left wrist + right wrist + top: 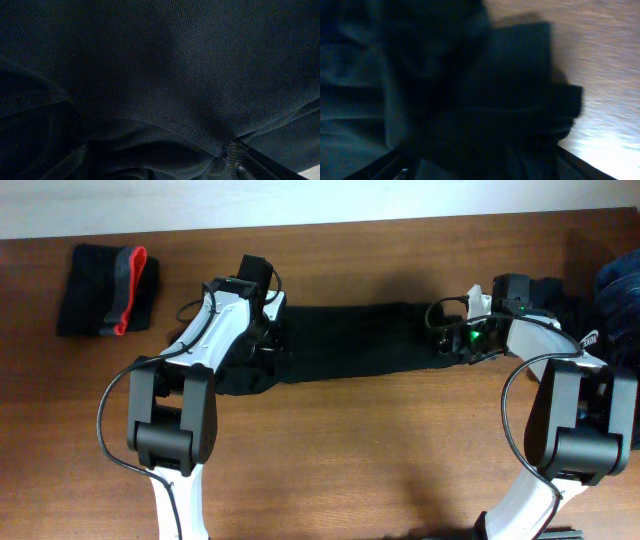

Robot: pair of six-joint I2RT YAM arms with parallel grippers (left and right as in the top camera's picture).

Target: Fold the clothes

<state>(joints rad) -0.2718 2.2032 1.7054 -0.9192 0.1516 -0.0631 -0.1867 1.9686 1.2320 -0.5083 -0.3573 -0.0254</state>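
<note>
Black shirt [360, 340]: laid as a long flat band across the middle of the surface [350, 465], reaching from one arm to the other; looks already folded lengthwise.
Left jaws: at the left end of the band, standing wide; only dark weave close before the wrist camera, no pinch to be seen.
Right jaws: at the right end, with bunched cloth between them; too dark, cannot tell if gripping.
Reason for placing: one arm at each end, probably to bring one end over the other.
Folded garment [105, 290]: black with grey and red, far left, well apart; seems finished.
Pile [620, 285]: blue and dark pieces at the right edge, probably waiting.
Writing: none readable; a white logo visible on the pile.
</note>
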